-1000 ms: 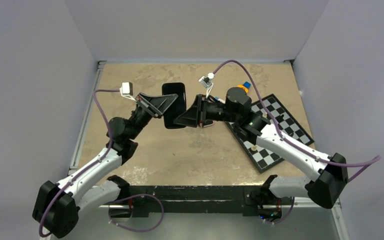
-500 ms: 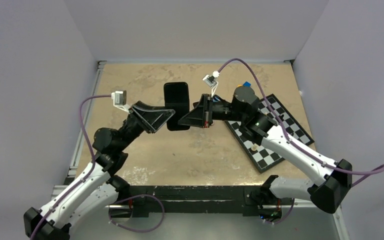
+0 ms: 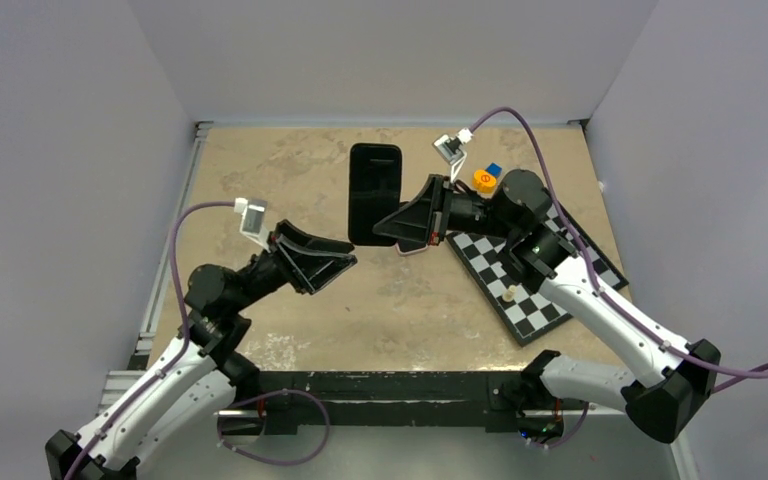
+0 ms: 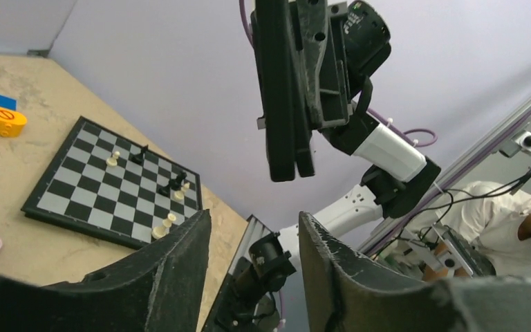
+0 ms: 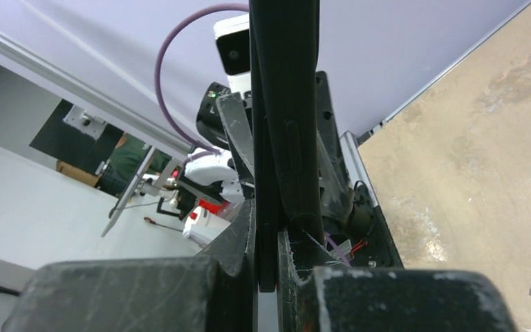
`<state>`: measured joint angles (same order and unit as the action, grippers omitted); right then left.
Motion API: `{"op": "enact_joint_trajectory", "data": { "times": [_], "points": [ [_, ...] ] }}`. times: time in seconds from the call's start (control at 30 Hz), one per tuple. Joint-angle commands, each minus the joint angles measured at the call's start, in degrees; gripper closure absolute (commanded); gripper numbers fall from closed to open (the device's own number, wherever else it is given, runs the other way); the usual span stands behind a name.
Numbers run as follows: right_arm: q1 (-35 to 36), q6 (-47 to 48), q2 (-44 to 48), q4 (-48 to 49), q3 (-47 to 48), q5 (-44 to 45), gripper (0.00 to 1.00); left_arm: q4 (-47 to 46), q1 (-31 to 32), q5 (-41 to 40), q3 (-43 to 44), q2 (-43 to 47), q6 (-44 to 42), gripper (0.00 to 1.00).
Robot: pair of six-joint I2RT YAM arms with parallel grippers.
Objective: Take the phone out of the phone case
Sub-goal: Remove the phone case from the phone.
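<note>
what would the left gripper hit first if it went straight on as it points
Most likely the lower end of the cased phone held by the right gripper. It sits slightly above where the left gripper points, so a miss is possible.

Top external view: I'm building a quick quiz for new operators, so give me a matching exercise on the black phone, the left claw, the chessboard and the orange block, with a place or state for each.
Things:
1. black phone
2. left claw
3. chessboard
4. orange block

Places or states:
A. open, holding nothing
B. lying flat on the table, on the right side
C. held up off the table, clamped in the right claw
D. on the table next to the blue block, beyond the board's far corner

Pairs: 1-C, 2-A, 3-B, 4-D
</note>
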<state>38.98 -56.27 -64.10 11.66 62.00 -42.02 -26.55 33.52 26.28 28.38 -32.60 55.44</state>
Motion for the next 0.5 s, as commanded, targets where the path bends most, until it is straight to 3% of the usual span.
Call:
{"op": "enact_joint_trajectory", "data": {
  "times": [0.0,0.47],
  "points": [
    [0.0,-2.7,1.8,7.7,-0.4,-1.9,1.0,-3.9,0.2,6.6,2.1,-3.5,-1.3,0.45],
    [0.0,-5.0,1.7,10.9,-2.7,-1.4,1.0,-10.2,0.3,6.0,3.0,-7.1,1.4,0.36]
  ]
}}
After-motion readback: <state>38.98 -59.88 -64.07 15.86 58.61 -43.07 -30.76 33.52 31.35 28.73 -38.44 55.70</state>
